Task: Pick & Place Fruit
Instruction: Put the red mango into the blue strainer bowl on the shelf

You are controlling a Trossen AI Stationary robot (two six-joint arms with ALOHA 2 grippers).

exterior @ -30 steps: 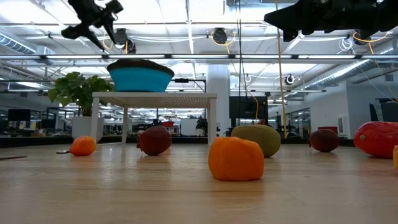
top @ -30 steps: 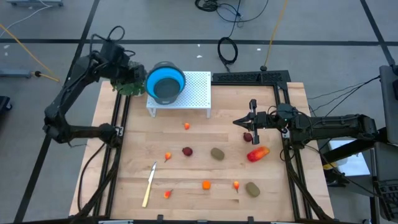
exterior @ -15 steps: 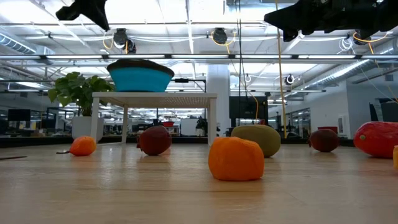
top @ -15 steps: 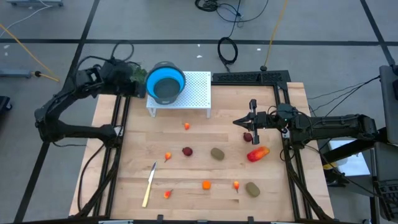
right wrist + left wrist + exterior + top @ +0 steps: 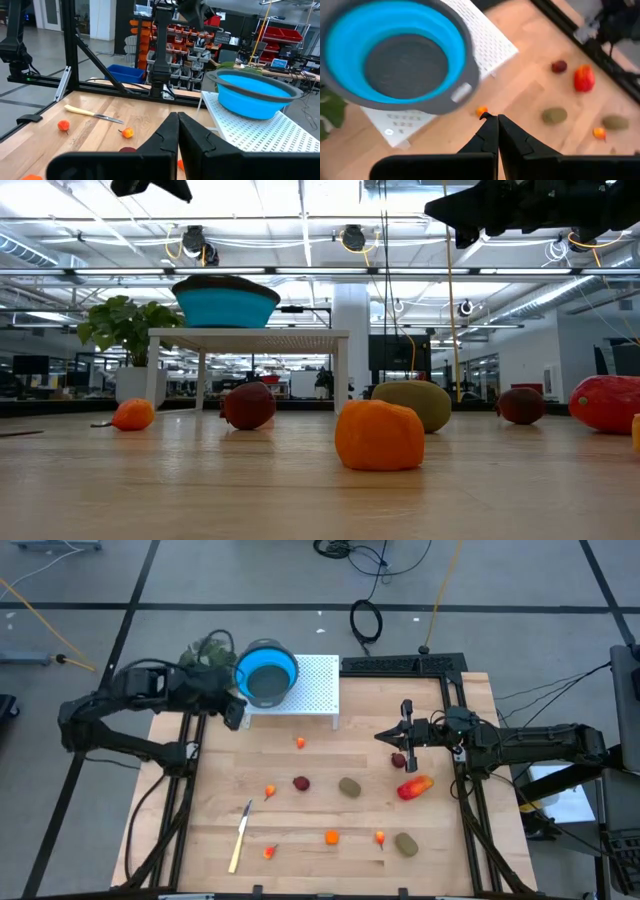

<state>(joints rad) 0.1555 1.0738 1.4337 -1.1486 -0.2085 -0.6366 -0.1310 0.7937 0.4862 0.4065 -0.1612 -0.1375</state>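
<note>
High view shows you the left gripper (image 5: 237, 715) clenched, empty, beside the bowl (image 5: 266, 672); fruit (image 5: 349, 786) lies mid-tabletop; right gripper (image 5: 405, 730) clenched.

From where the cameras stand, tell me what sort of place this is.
Most likely a robotics lab in an open industrial workspace. A wooden table in a black metal frame stands on a taped concrete floor; behind it are red parts bins, exposed ceiling pipes and loose cables.
</note>
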